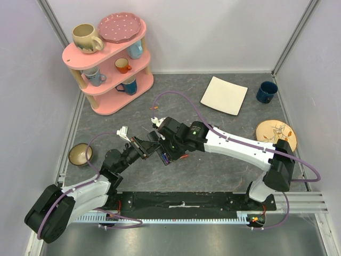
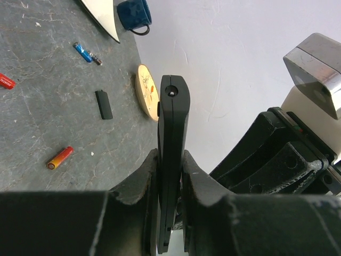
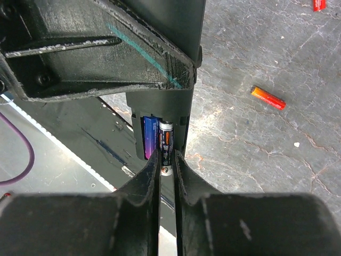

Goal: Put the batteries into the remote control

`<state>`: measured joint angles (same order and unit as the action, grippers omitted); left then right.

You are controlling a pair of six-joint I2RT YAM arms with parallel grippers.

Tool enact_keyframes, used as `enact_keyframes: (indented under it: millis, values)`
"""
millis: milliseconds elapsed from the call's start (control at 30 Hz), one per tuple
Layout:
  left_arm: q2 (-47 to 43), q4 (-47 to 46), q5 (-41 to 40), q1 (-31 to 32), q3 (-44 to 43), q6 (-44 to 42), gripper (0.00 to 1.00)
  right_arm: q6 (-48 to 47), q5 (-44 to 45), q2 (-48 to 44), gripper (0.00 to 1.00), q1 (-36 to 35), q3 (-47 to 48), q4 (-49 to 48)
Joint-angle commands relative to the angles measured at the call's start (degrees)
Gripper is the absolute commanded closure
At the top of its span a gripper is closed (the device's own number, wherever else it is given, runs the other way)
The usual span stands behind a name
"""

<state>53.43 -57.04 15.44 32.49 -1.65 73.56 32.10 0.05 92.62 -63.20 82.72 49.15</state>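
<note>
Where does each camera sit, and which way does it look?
Top: above and behind, looking down on the table; both arms show.
Left wrist: behind the left gripper, looking along the clamped remote across the table.
Right wrist: behind the right gripper, looking at the battery held at the remote's recess.
Both wrist views share the orange battery.

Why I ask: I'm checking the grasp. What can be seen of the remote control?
The remote control is a slim, matte black bar, plastic by its look, seen edge-on and clamped between the left tool's fingers, apparently lifted off the table. Its far end has a small round hole. In the right wrist view its battery recess is open: a blue-purple battery sits inside, and the right tool holds a black-and-orange battery at the neighbouring slot.
</note>
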Motion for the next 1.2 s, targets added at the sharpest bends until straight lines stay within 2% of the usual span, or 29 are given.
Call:
enact_keyframes:
  millis: [0, 400, 1167]
  values:
    - [-0.78, -7.56, 4.42, 0.73, 3.76, 4.40, 0.98, -1.07, 3.99, 1.51, 0.81, 1.32, 2.10, -1.16]
    - [-0.43, -6.25, 4.25, 0.73, 3.50, 3.52, 0.98, -0.81, 3.55, 1.34, 0.69, 1.24, 2.62, -1.16]
    - [0.98, -5.89, 4.25, 0.73, 3.06, 2.47, 0.98, -0.54, 1.97, -0.33, 0.58, 1.32, 4.03, -1.07]
